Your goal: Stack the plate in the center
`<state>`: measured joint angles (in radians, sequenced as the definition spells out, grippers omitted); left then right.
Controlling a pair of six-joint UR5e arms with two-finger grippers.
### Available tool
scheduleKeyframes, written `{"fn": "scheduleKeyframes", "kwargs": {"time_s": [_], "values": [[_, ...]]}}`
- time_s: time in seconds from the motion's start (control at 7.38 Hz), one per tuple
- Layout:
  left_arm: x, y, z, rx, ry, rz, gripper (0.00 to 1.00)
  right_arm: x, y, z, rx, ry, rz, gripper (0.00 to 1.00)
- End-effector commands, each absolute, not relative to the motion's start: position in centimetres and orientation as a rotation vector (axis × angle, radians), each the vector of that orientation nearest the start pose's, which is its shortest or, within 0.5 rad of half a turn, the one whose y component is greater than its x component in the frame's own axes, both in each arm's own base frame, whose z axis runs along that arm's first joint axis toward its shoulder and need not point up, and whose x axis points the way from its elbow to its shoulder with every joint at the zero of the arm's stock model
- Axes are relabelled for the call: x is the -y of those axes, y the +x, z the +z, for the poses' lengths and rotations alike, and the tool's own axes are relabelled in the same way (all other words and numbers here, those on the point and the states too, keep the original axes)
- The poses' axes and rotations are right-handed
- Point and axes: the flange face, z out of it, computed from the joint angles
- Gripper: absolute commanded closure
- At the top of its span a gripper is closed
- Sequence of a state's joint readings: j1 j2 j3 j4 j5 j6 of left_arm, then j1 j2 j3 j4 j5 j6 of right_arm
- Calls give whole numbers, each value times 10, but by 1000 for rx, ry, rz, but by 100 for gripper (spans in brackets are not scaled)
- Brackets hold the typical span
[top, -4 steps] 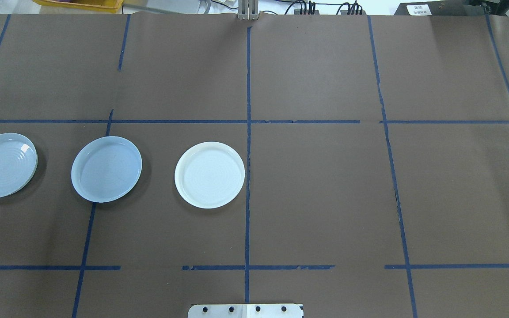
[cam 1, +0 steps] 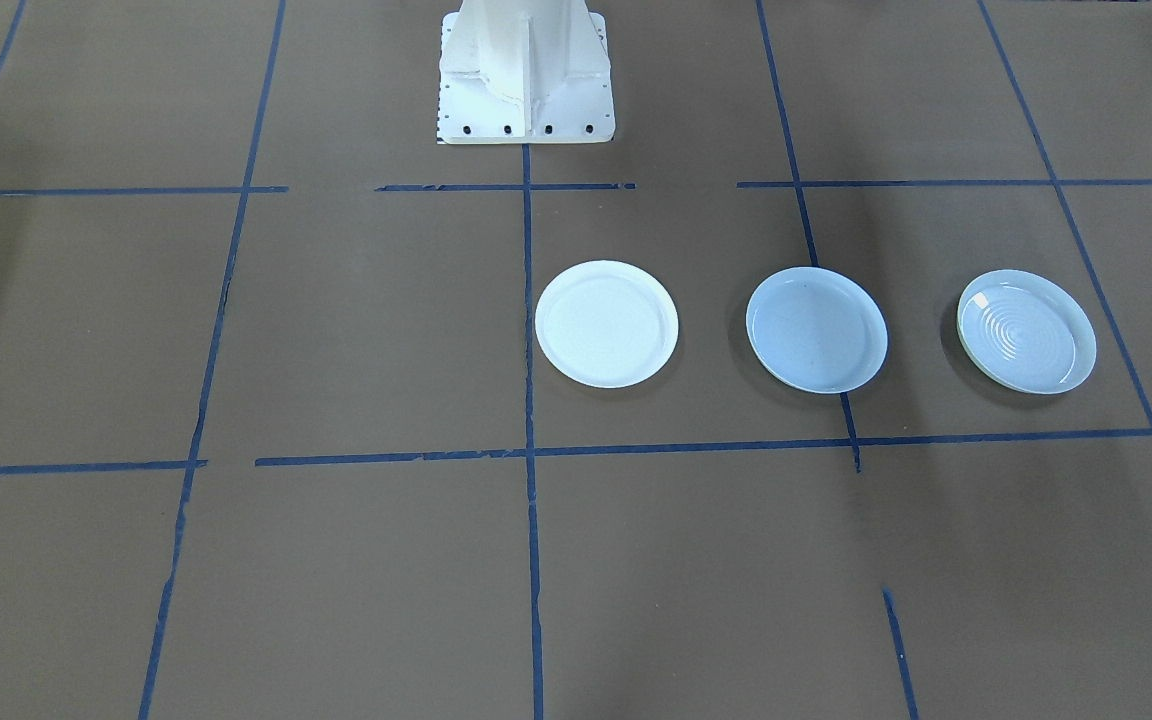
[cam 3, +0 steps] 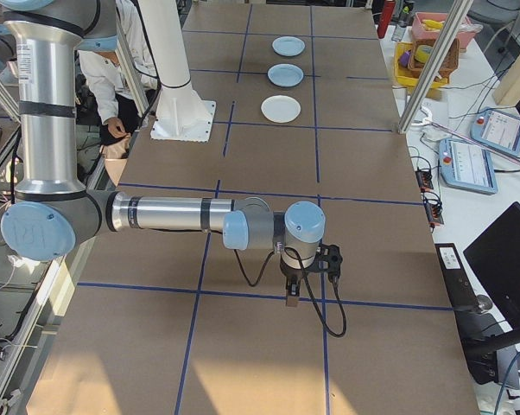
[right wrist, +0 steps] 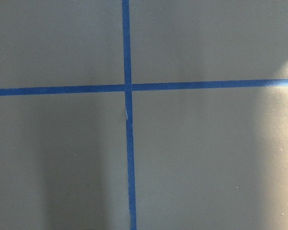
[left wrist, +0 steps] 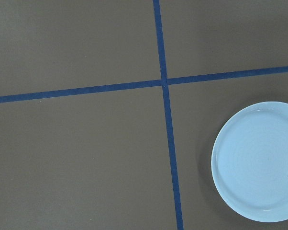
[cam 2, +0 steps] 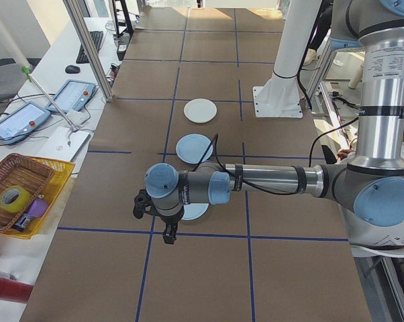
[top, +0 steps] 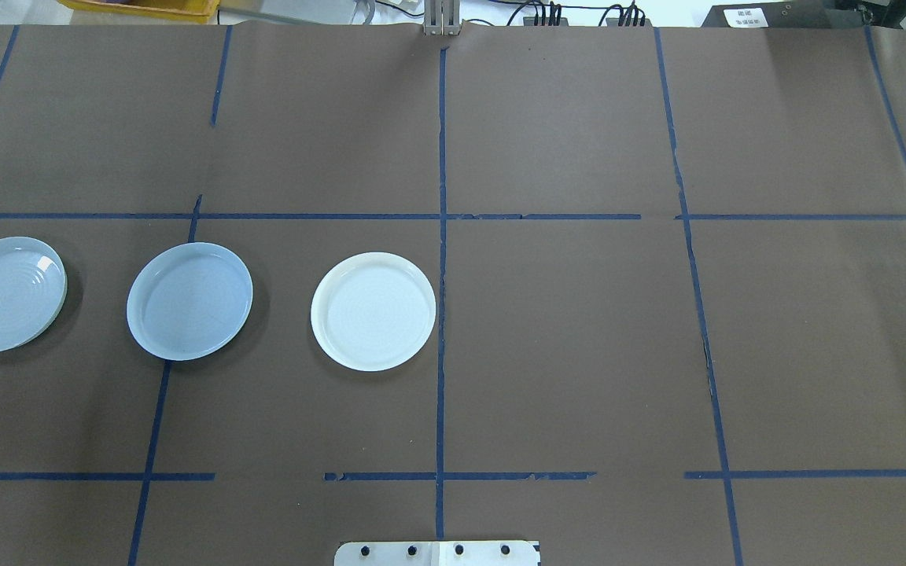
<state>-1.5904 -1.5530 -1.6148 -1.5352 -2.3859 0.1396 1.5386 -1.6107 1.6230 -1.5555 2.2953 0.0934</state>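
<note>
Three plates lie in a row on the brown table. The middle one, the center (top: 189, 301) (cam 1: 816, 329), is pale blue-grey with a smooth inside. A bright white plate (top: 373, 310) (cam 1: 606, 323) lies toward the table's midline. A ridged plate (top: 6, 294) (cam 1: 1026, 330) is the outermost, and the left wrist view shows it (left wrist: 259, 160) at the right. My left gripper (cam 2: 168, 233) hangs beside the ridged plate, seen only from the side, so I cannot tell its state. My right gripper (cam 3: 291, 296) hangs far from the plates over a tape cross, and I cannot tell its state either.
Blue tape lines (top: 441, 314) divide the brown paper into squares. The white robot base (cam 1: 526, 75) stands at the near edge. A basket (cam 2: 21, 194) with tape rolls and tablets (cam 2: 71, 96) sit beyond the far edge. A person (cam 3: 113, 78) sits behind the base.
</note>
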Motion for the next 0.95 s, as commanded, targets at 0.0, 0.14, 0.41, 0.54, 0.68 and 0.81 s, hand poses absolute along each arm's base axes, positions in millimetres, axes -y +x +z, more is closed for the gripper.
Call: {"fn": "scheduleKeyframes", "kwargs": {"time_s": [0.0, 0.14, 0.41, 0.54, 0.68, 0.81], "values": [[488, -68, 629, -810, 113, 140, 0, 479, 52, 654, 724, -19, 49, 0], [489, -53, 629, -814, 116, 150, 0, 479, 52, 654, 724, -19, 49, 0], [486, -10, 632, -829, 124, 104, 0, 479, 52, 654, 724, -19, 49, 0], [482, 14, 649, -841, 119, 77, 0, 479, 52, 654, 726, -19, 49, 0], [480, 41, 665, -859, 113, 51, 0, 479, 52, 654, 726, -19, 47, 0], [475, 62, 685, -882, 122, 42, 0, 479, 52, 654, 724, -19, 49, 0]]}}
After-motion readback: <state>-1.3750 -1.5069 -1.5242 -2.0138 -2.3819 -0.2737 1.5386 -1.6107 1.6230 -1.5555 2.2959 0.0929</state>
